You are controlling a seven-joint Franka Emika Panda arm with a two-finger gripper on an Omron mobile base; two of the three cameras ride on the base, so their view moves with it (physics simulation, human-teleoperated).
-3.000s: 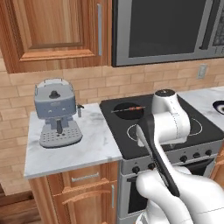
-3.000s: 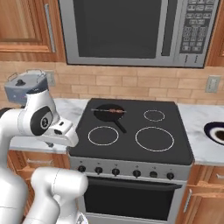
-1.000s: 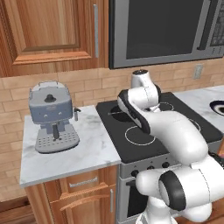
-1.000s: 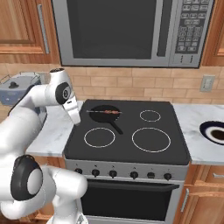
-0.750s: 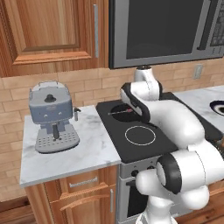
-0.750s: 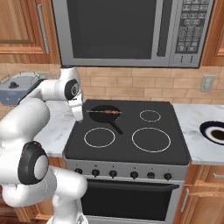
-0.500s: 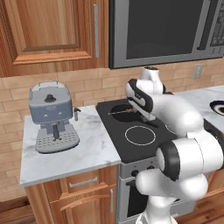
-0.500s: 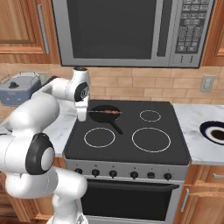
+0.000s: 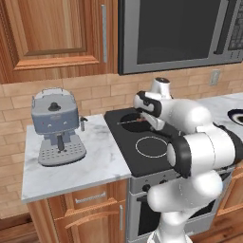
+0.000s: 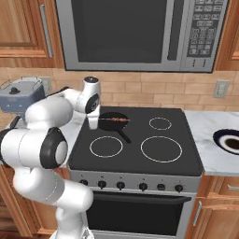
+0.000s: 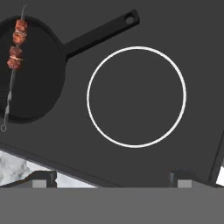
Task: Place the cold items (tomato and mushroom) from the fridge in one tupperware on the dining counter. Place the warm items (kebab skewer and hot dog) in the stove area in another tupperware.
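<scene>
The kebab skewer (image 11: 15,43), a thin stick with red and dark chunks, lies in a black frying pan (image 11: 35,83) on the stove's back left burner. In the right base view the kebab skewer (image 10: 115,120) rests across the pan (image 10: 112,122). My gripper (image 10: 93,126) points down just left of the pan, above the stove's left edge. It is open and holds nothing, and its fingertips (image 11: 43,177) stand wide apart in the hand view. From the left, the gripper (image 9: 144,119) hangs over the pan (image 9: 129,119). The hot dog, tomato, mushroom, fridge, tupperware and dining counter are out of view.
The pan's handle (image 11: 101,30) points toward the gap between the front burner rings. A blue-grey coffee machine (image 9: 53,124) stands on the marble counter left of the stove. A microwave (image 10: 135,32) hangs above. A dark bowl (image 10: 228,141) sits on the right counter.
The arm has swung from the stove's front toward the back left burner, bringing the hand down beside the pan. The gripper stayed open.
</scene>
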